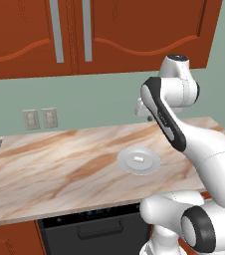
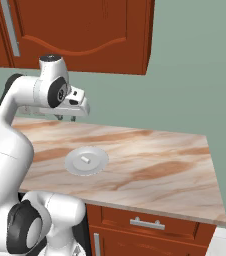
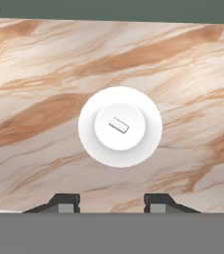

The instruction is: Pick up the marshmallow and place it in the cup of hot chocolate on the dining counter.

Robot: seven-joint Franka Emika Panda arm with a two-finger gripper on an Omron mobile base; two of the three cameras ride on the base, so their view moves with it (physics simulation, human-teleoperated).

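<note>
A: Where is the tiny white, short cylindrical marshmallow sitting?

B: On the raised middle of the round light grey plate, which rests on the beige-and-brown veined marble countertop. From the left base camera the marshmallow is a small pale sliver at the plate's centre, and the right base camera shows the same marshmallow on the plate.

A: And the robot's two-finger gripper?

B: It hangs above the counter, well clear of the plate, touching nothing. In the hand camera the two dark fingertips rise at the bottom edge, and the marshmallow lies beyond them, roughly in line with the gap between them. In the right base camera the gripper hangs up behind the plate, towards the wall.

A: Are the fingers spread?

B: They stand apart with bare marble between them, holding nothing.

A: Which way does the marshmallow point?

B: It lies on its side. In the hand camera its long axis runs diagonally, from upper left to lower right, so it sits askew to the line joining the two fingertips.
</note>
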